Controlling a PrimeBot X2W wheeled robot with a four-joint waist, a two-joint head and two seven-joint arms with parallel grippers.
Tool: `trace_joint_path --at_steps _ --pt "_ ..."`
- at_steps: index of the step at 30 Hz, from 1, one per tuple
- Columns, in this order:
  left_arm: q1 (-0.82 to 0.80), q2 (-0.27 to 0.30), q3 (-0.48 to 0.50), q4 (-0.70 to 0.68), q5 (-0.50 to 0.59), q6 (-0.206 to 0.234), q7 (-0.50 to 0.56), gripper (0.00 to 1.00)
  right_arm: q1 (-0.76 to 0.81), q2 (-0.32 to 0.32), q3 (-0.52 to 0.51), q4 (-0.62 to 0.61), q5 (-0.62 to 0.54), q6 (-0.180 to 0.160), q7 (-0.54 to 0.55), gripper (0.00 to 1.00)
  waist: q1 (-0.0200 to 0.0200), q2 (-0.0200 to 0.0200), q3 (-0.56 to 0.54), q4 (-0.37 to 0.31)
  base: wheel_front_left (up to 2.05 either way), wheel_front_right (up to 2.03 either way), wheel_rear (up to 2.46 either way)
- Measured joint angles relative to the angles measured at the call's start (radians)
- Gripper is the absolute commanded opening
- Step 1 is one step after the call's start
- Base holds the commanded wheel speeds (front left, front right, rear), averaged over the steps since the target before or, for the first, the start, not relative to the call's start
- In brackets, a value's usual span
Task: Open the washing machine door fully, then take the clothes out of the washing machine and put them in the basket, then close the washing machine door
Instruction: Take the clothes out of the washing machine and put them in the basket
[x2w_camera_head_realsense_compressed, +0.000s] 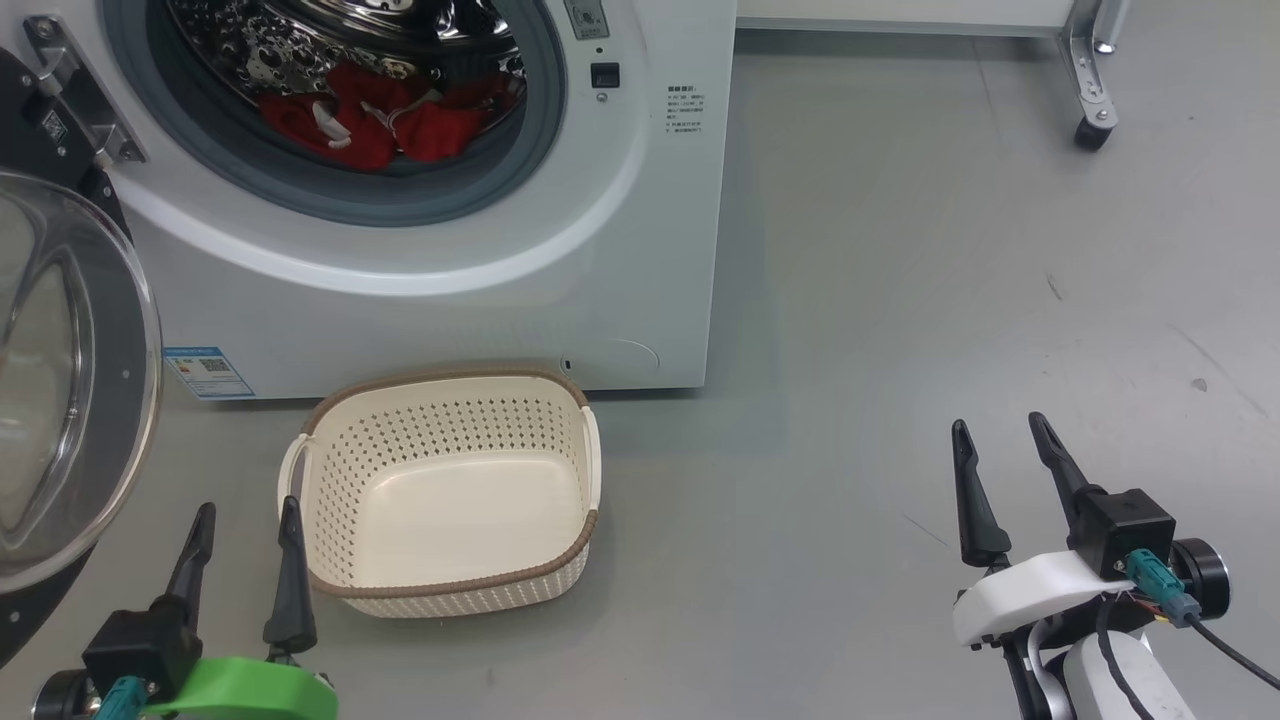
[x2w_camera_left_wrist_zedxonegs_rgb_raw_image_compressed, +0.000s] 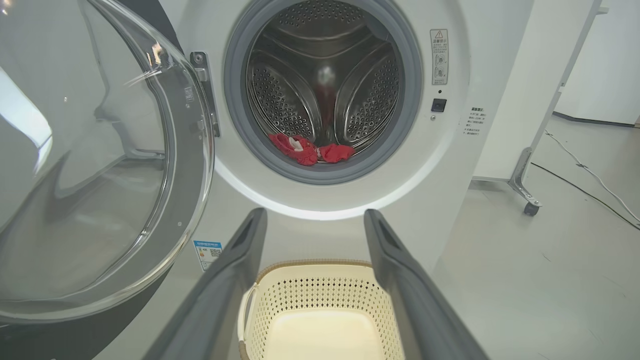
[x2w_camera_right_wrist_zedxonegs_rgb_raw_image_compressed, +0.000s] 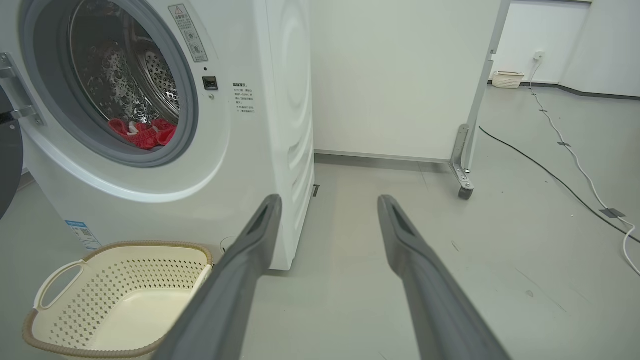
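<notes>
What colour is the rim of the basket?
Brown, with a woven look, on the cream basket; the head view shows it best.

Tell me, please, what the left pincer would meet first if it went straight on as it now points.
Probably the washing machine's white front, just below its opening; the left pincer looks aimed above the basket, though depth is unclear.

Grey floor (x2w_camera_head_realsense_compressed: 900, 300) beneath washing machine (x2w_camera_head_realsense_compressed: 640, 250), basket (x2w_camera_head_realsense_compressed: 450, 598)

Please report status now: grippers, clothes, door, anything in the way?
Left gripper and right gripper open, empty. Washing machine door swung open. Clothes in drum, basket empty. Nothing seen blocking the opening.
</notes>
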Motion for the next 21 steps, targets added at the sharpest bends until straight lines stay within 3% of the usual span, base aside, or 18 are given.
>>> trace_joint_path --at_steps 21 --pt "0.0 0.0 -0.001 -0.021 -0.013 0.017 0.0 1.0 0.0 0.002 0.003 0.002 0.0 0.009 0.0 1.0 0.0 0.0 0.019 0.005 0.97 -0.97 0.0"
